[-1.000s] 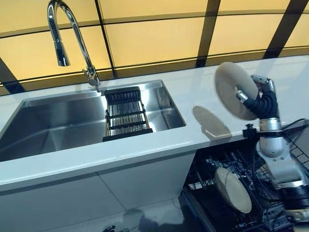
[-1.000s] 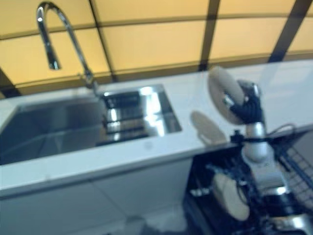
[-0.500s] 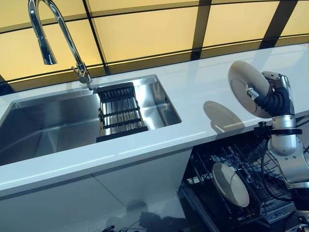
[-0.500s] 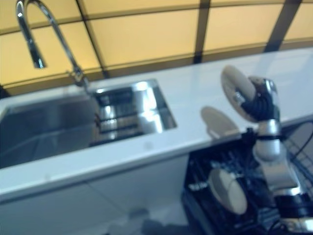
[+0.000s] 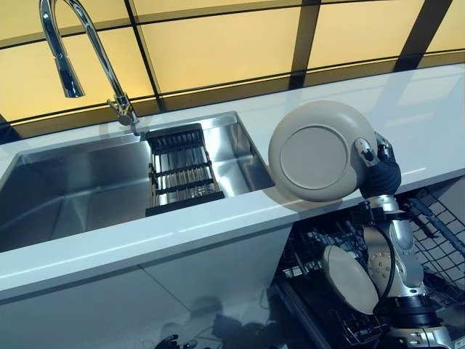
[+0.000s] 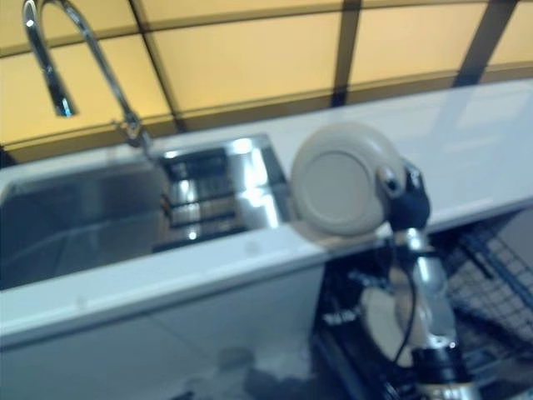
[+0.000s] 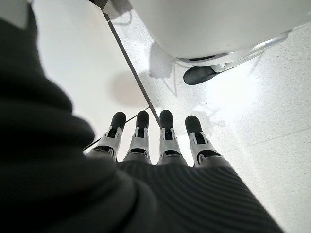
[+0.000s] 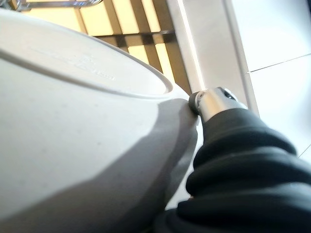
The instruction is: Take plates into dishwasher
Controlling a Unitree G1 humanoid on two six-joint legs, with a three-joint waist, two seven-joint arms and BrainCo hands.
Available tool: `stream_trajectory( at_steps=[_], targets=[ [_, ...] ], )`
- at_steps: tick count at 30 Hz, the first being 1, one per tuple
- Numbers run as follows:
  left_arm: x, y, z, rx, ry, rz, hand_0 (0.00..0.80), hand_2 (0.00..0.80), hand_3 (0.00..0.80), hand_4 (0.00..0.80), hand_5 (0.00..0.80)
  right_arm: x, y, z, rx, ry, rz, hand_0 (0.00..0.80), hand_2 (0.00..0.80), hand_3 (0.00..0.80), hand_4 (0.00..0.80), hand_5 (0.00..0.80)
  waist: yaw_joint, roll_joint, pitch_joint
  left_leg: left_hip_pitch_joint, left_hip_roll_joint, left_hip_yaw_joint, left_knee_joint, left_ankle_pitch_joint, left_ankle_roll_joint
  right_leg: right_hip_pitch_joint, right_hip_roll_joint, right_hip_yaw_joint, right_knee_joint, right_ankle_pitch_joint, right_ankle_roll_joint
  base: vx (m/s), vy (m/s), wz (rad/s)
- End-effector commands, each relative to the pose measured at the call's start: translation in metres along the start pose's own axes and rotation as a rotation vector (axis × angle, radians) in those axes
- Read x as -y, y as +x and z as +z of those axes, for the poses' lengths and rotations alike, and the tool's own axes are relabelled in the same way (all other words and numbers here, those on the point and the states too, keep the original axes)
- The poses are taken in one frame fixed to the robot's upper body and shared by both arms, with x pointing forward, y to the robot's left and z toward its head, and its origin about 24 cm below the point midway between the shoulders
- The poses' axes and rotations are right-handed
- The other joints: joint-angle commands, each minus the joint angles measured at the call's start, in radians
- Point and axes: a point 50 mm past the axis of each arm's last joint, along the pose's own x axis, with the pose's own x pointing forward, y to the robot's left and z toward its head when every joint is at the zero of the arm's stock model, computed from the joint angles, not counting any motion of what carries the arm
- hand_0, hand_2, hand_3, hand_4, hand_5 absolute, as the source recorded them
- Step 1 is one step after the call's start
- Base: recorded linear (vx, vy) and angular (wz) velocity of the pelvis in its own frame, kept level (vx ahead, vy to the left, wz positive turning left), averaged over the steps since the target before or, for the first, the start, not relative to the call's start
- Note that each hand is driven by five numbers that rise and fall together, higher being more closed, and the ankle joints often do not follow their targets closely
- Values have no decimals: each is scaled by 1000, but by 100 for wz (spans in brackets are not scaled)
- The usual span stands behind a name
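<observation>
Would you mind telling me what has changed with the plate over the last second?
The right robot hand, holding the plate by its rim, has swung it left, from over the counter's right part to above the counter's front edge, its underside now facing the camera. The second plate in the dishwasher rack stayed put. The left robot hand hangs open over the floor.

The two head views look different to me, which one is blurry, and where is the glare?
The right eye view is soft all over; the left eye view is crisp. Glare sits on the sink steel in the right eye view. The right wrist view shows shadow across the plate.
</observation>
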Motion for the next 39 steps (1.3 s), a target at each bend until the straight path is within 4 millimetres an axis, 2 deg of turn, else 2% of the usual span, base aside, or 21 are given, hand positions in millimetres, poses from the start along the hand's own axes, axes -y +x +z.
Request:
stream_trajectory(
  at_steps=[1, 3, 5, 11, 16, 21, 25, 27, 29, 31, 33, 36, 39],
  targets=[
    [-18, 0, 1, -11, 24, 49, 0, 0, 0, 0, 0, 3, 4, 27, 134, 33, -7, 800, 800, 800, 800, 800, -15, -88, -55, -56, -56, 26, -3, -46, 53, 41, 28, 23, 22, -103, -43, 0, 0, 0],
    [-19, 0, 1, -15, 20, 49, 0, 0, 0, 0, 0, -2, 4, 23, 115, 252, 53, 800, 800, 800, 800, 800, -15, -89, -54, -58, -57, 28, -3, -46, 54, 40, 29, 23, 18, -102, -45, -4, 9, -2],
    [-17, 1, 2, -16, 27, 45, 0, 0, 0, 0, 0, -13, 3, 19, 119, 394, 93, 800, 800, 800, 800, 800, -12, -90, -51, -59, -59, 27, -3, -45, 55, 41, 28, 19, 19, -102, -47, 2, 16, -4],
    [-13, 0, -4, -37, 42, 23, 0, 0, 0, 0, 0, -30, 3, 25, 196, 518, 183, 800, 800, 800, 800, 800, -2, -91, -55, -52, -67, 22, -3, -49, 61, 44, 24, 11, 20, -104, -46, 46, 39, 1],
    [-11, -3, -16, -65, 49, 11, 0, 0, 0, 0, 0, -23, 0, 35, 257, 496, 169, 800, 800, 800, 800, 800, -4, -90, -59, -37, -80, 32, 19, -76, 79, 37, 12, 26, 38, -108, -34, 129, 133, -1],
    [-12, -5, -24, -85, 65, 12, 0, 0, 0, 0, 0, 3, -11, 41, 297, 492, 51, 800, 800, 800, 800, 800, -37, -80, -49, -17, -90, 84, 55, -126, 120, 4, -22, 55, 123, -120, 5, 175, 265, -26],
    [-18, -3, -16, -72, 101, 21, 0, 0, 0, 0, 0, 26, -23, 39, 315, 519, -88, 800, 800, 800, 800, 800, -78, -74, -32, 4, -96, 136, 47, -140, 154, -64, -52, 81, 228, -72, 47, 119, 273, -40],
    [-22, -2, -10, -59, 121, 26, 0, 0, 0, 0, 0, 38, -29, 34, 318, 544, -171, 800, 800, 800, 800, 800, -95, -72, -19, 20, -91, 178, 24, -135, 157, -97, -66, 78, 238, -6, 70, 59, 209, -70],
    [-27, -1, -3, -45, 148, 37, 0, 0, 0, 0, 0, 41, -32, 31, 313, 542, -208, 800, 800, 800, 800, 800, -104, -68, -7, 27, -81, 211, 2, -128, 158, -115, -70, 73, 231, 17, 81, 8, 124, -85],
    [-36, 0, 6, -33, 162, 72, 0, 0, 0, 0, 0, 42, -35, 25, 293, 545, -220, 800, 800, 800, 800, 800, -104, -66, 5, 25, -72, 248, -3, -135, 158, -129, -105, 24, 238, 66, 103, -36, 87, -78],
    [-46, 1, 16, -19, 141, 104, 0, 0, 0, 0, 0, 42, -34, 18, 271, 533, -210, 800, 800, 800, 800, 800, -101, -61, 8, 11, -63, 284, -3, -141, 163, -145, -121, 1, 254, 77, 105, -81, 15, -93],
    [-52, 2, 26, -4, 143, 112, 0, 0, 0, 0, 0, 38, -31, 10, 244, 506, -193, 800, 800, 800, 800, 800, -95, -53, 2, -13, -56, 312, -3, -141, 163, -145, -129, -15, 262, 60, 89, -81, -111, -88],
    [-50, 3, 30, 4, 151, 105, 0, 0, 0, 0, 0, 34, -30, 4, 222, 506, -193, 800, 800, 800, 800, 800, -92, -60, -4, -32, -43, 325, 0, -133, 149, -113, -109, -8, 196, 7, 71, -76, -229, -63]
  ],
)
